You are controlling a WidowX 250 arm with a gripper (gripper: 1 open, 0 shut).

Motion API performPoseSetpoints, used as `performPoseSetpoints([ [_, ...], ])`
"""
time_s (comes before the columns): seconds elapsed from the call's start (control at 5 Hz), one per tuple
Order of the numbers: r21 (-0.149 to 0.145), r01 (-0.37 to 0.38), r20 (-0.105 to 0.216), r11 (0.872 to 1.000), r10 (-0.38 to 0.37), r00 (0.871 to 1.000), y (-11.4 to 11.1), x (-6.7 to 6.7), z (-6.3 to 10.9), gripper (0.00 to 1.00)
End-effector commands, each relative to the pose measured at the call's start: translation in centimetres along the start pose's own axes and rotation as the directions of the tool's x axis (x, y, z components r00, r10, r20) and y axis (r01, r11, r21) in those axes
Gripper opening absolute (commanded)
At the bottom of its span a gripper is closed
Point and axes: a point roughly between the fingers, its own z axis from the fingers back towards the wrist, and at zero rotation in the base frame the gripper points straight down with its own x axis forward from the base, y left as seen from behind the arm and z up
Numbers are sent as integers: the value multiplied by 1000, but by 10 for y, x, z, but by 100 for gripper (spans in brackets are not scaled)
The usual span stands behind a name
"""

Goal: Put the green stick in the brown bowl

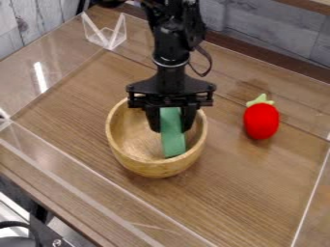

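Observation:
The green stick [175, 141] stands tilted inside the brown bowl [123, 147]. Its lower end rests on the bowl's floor near the front wall and its upper end points up between my fingers. My gripper [173, 115] hangs straight down over the bowl's middle. It is open, with a dark finger [151, 113] on either side of the stick's top. I cannot tell whether the fingers touch the stick.
A red strawberry-shaped toy [261, 120] lies on the wooden table to the right of the bowl. A clear plastic piece [106, 33] sits at the back left. Low clear walls [77, 178] edge the table at the front and left.

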Motion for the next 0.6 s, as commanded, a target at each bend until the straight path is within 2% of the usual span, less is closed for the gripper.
performPoseSetpoints([
  [0.0,-24,51,42,998,-50,998,-2,2,14,0],
  [0.4,-28,11,42,1000,-10,999,-4,4,22,0],
])
